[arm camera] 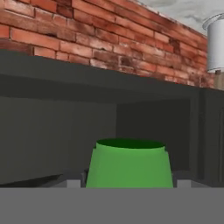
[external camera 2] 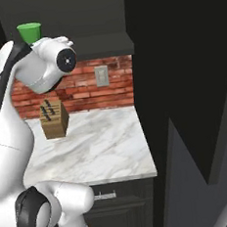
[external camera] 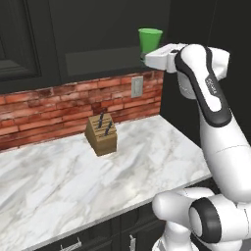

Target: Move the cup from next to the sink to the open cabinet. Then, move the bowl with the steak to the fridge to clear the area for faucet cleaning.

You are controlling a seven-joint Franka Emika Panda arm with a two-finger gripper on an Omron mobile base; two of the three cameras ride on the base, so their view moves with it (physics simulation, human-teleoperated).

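Well, the green cup (external camera: 150, 38) is up high at the front edge of the open cabinet (external camera: 98, 60). In the hand view the jaws sit on both sides of the cup and look closed on it, about half wide. So the cup seems to be held, right at the mouth of the shelf.

I cannot tell if the cup's bottom is on the shelf or just over it. That is the tricky part. If the jaws let go while the cup is only half over the edge, it could tip and fall out. It would drop to the marble desk (external camera: 59, 181) below, near the knife block (external camera: 101, 135), which stands at about 7 o'clock from the cup in the left base view.

If the cup is pushed in too low, its bottom could bump the shelf's front lip and twist in the jaws. If the arm pulls back before the jaws open wide, it could drag the cup out again.

I think the cup should go a bit deeper and sit flat before the jaws open.
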